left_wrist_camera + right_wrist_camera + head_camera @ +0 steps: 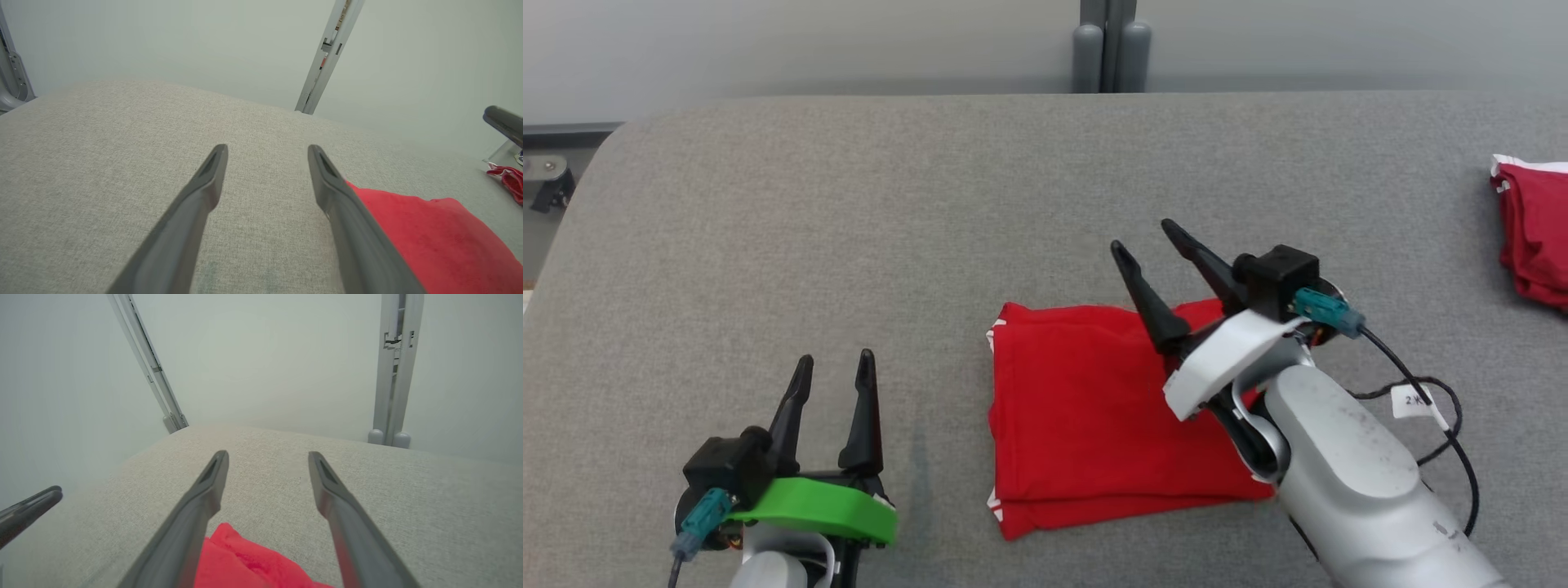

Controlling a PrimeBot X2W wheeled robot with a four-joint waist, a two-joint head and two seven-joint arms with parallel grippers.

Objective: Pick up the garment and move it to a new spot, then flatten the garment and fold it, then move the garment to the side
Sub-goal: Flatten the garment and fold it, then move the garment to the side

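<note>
A red garment (1086,416) lies folded into a flat rectangle on the grey table (849,229), a little right of centre near the front. My right gripper (1145,238) hangs above the garment's far right corner, fingers open and empty, pointing up and left. In the right wrist view the garment (241,563) shows below the open right gripper (267,457). My left gripper (836,361) stands open and empty at the lower left, apart from the cloth. The left wrist view has the garment (433,241) to the right of the open left gripper (267,149).
A second red cloth with white trim (1535,233) lies folded at the table's far right edge. A black cable with a white tag (1429,408) loops off the right forearm. Grey posts (1111,49) stand behind the table's back edge.
</note>
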